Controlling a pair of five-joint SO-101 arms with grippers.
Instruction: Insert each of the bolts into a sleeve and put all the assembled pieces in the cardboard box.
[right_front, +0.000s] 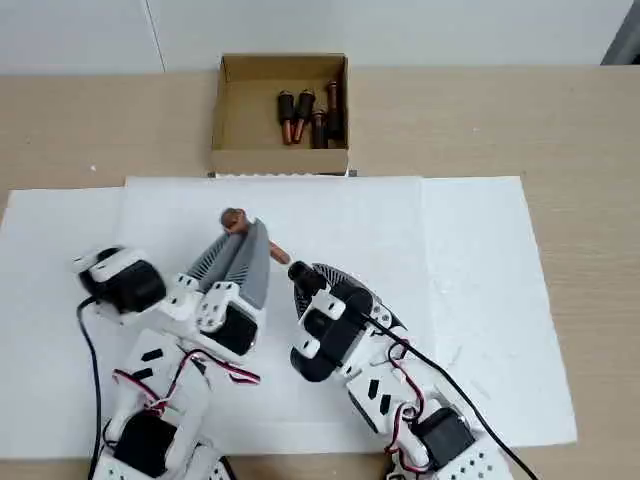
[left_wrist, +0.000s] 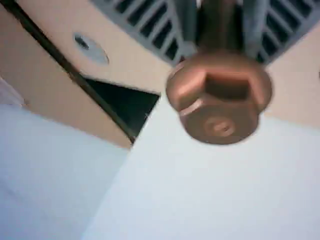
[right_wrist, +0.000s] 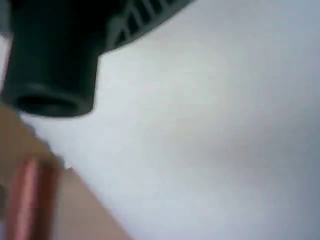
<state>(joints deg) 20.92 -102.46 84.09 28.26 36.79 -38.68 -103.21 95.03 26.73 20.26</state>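
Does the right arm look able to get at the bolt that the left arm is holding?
Probably yes. The right tool, shut on a black sleeve, sits close beside the left tool gripping the bolt, and nothing but bare white sheet lies between them.

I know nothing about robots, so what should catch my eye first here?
Over the white sheet, the left gripper clamps a copper bolt, and the right gripper holds a black sleeve just beside it. Beyond them, a cardboard box on the table holds several assembled pieces.
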